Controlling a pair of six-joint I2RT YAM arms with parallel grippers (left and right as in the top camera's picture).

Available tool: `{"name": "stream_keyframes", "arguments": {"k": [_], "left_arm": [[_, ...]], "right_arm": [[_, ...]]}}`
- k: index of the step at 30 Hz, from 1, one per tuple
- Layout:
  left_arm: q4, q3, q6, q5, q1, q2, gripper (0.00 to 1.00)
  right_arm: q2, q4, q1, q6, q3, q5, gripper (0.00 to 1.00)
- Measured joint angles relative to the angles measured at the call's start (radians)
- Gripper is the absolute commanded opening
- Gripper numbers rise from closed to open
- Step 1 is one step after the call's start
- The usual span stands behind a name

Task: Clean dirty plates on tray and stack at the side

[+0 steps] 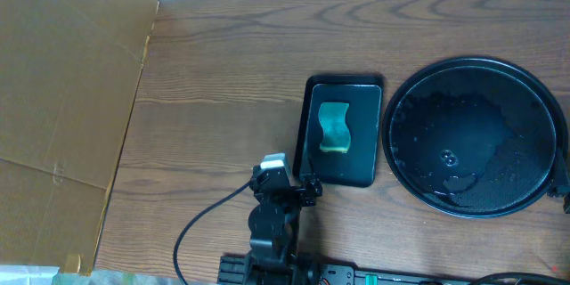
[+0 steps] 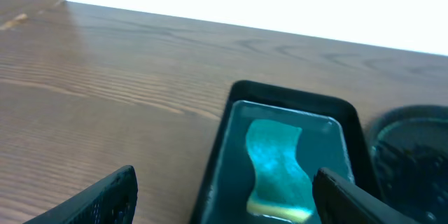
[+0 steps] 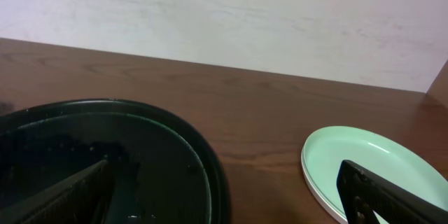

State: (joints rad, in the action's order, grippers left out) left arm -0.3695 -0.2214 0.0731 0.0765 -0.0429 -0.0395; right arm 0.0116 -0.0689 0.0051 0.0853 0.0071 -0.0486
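1. The tray [image 1: 463, 98] sits at the right of the overhead frame: round, so no long axis, rim up, floor wet
2. A plate [image 3: 364, 164] lies face up on the table, lower right of the right wrist view, just beside the tray, not touching
3. The small tray [image 1: 343, 129], frame centre, runs top to bottom, and the sponge [image 1: 335, 128] lies along it
4. The left gripper [image 2: 224, 199] is spread wide and empty, at the small tray's lower end
5. The right gripper [image 3: 227, 199] is spread wide and empty

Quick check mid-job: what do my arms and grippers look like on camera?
The left arm is black, with a white block near the wrist and a black cable trailing away. The left gripper and right gripper have plain black wedge-shaped fingers, no markings visible.
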Motion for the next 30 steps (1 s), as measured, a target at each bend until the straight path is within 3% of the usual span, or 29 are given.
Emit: {"name": "stream_keyframes", "arguments": {"k": [18, 30], "left_arm": [[0.297, 0.177, -0.026, -0.031, 0.034, 0.029, 0.80], [0.318, 0.186, -0.103, -0.044, 0.035, 0.029, 0.80]], "right_arm": [[0.000, 0.000, 0.000, 0.000, 0.000, 0.000, 0.99], [0.000, 0.000, 0.000, 0.000, 0.000, 0.000, 0.99]]}}
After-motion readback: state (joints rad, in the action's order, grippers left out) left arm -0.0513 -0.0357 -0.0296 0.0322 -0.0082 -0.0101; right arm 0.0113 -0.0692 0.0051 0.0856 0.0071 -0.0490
